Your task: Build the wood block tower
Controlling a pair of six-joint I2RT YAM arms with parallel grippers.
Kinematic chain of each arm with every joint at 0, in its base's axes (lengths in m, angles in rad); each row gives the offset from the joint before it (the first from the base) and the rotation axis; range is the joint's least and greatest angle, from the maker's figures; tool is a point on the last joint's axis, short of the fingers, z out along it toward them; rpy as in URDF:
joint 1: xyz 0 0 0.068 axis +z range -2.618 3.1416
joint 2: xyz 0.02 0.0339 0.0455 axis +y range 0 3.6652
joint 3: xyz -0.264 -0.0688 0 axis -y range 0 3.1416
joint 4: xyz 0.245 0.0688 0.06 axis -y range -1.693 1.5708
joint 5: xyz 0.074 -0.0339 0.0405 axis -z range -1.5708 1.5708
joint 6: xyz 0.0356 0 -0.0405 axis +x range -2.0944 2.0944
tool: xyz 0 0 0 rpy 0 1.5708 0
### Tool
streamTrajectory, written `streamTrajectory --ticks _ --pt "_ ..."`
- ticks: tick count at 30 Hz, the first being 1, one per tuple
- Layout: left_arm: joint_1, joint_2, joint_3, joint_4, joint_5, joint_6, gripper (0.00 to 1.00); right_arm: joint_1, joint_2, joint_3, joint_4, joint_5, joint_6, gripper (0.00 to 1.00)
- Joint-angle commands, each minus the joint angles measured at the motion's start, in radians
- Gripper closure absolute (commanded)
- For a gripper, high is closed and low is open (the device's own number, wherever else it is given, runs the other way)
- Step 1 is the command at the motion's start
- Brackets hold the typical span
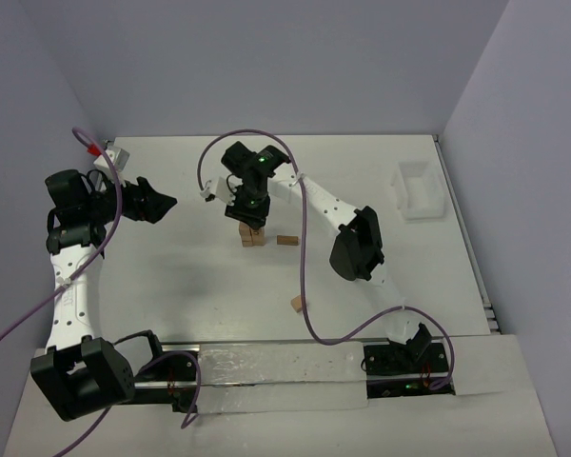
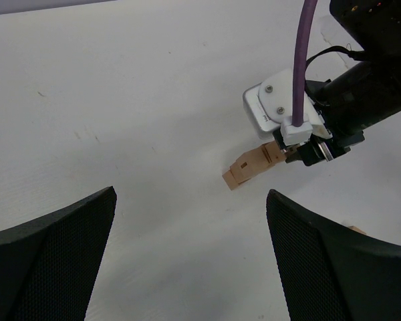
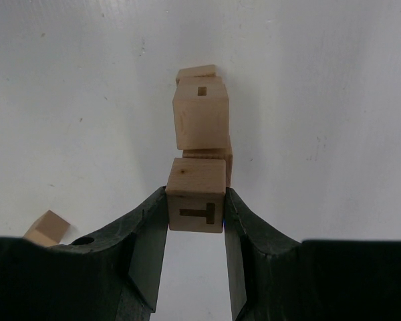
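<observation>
Already partway there. Near mid-table, a narrow upright stack of tan wooden blocks, the tower [image 1: 252,234]: seemingly a few blocks tall, slightly askew toward the top. Pinched between the black fingers of the right gripper [image 3: 196,200], a light-brown wooden cube with a dark T mark [image 3: 195,190], poised at the stack's top; hard to tell whether touching yet. Well off to the left, spread wide around nothing, the left gripper [image 1: 160,203]. Left to do, by the look of it: seating this cube, then adding a loose tan block [image 1: 286,240] just right of the tower and another small tan block [image 1: 296,304] nearer the arm bases.
</observation>
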Motion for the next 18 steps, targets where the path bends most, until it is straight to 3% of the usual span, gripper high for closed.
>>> streamTrajectory --ticks 1,6,10,18 --pt "0.01 0.002 0.007 0.055 0.037 -0.002 0.01 0.007 -0.003 0.048 -0.007 0.019 -0.018 0.94" --pt "0.012 0.001 0.005 0.054 0.04 0.002 0.01 0.007 -0.001 0.047 -0.01 0.018 -0.018 0.91" --pt "0.012 0.001 0.006 0.053 0.041 0.003 0.01 0.007 0.0 0.048 -0.012 0.015 -0.021 0.79" --pt "0.013 0.002 0.005 0.055 0.044 0.001 0.01 0.007 0.0 0.056 -0.018 0.009 -0.034 0.73"
